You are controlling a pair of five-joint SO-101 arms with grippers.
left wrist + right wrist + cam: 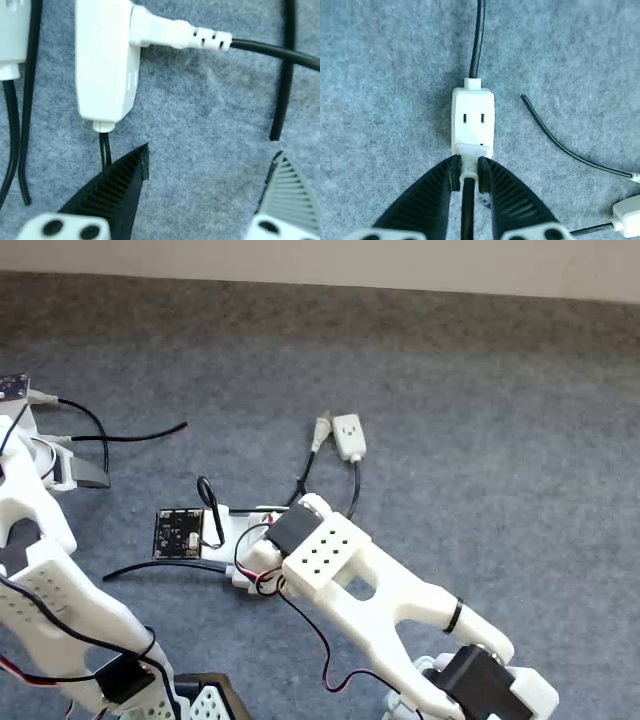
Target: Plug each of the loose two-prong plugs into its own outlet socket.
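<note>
The white two-prong plug [469,151] is over the near socket on the upper face of the white outlet block [473,117]. Its long axis is in line with the block and with the black cord [477,35] leaving the block's far end. It is clamped in the right end effector [468,167], so a push to seat it is judged to run down into the block's upper face. How far the plug is seated cannot be told. The left end effector [212,152] stands open over the carpet, near a second outlet block [105,65].

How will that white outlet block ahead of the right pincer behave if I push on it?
Outlet block looks small and light, so it probably slides on the carpet. Its thin black cord seems floppy, unlikely to anchor it. Flat faces suggest it won't roll.
</note>
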